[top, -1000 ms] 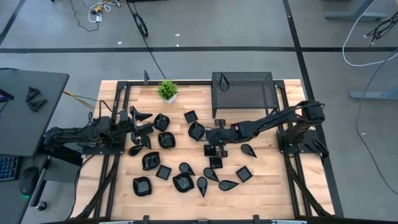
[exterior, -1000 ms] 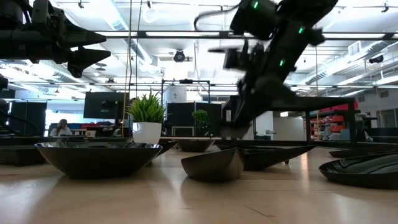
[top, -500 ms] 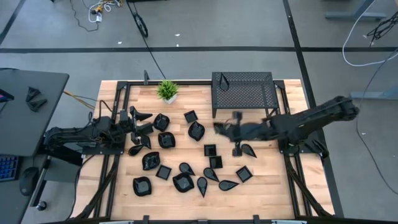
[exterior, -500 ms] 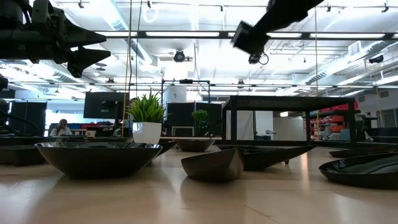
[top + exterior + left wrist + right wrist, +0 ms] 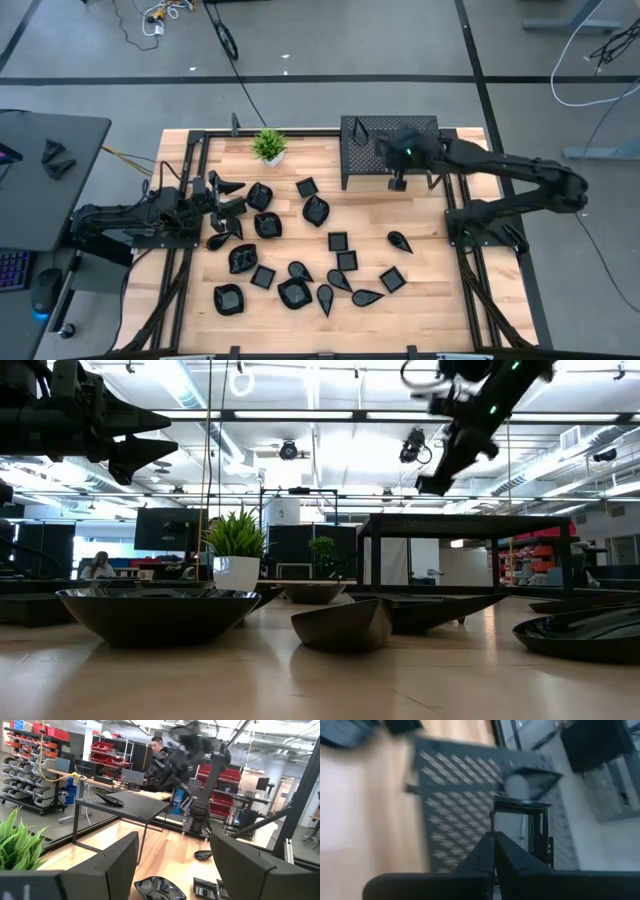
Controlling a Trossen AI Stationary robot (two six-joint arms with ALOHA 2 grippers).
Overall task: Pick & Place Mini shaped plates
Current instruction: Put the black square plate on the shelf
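Note:
Many small glossy black mini shaped plates (image 5: 300, 270) lie spread on the wooden table. One teardrop plate (image 5: 360, 128) rests on top of the black perforated rack (image 5: 415, 150). Over the rack's near edge my right gripper (image 5: 396, 172) (image 5: 440, 470) hangs high, shut on a small square plate (image 5: 520, 805); the low view shows it well above the rack. At the table's left my left gripper (image 5: 228, 195) hovers level and open, with nothing between its fingers (image 5: 120, 865). My right gripper pinches the square plate by one side of its rim (image 5: 493, 822) between its two shut fingers (image 5: 487, 850). The fingers slant downward from the table's right side. The plate stands on edge beyond the fingertips, lifted clear above the rack.
A small green potted plant (image 5: 269, 146) stands at the far edge, left of the rack. Black frame rails (image 5: 195, 150) run along the table's sides. People sit at desks in the room beyond the table (image 5: 157, 750).
My right gripper has risen from the plates at the table's middle and swung toward the far right, ending above the rack's near edge. The square plate has gone with it, lifted clear of the table. My left arm has kept still.

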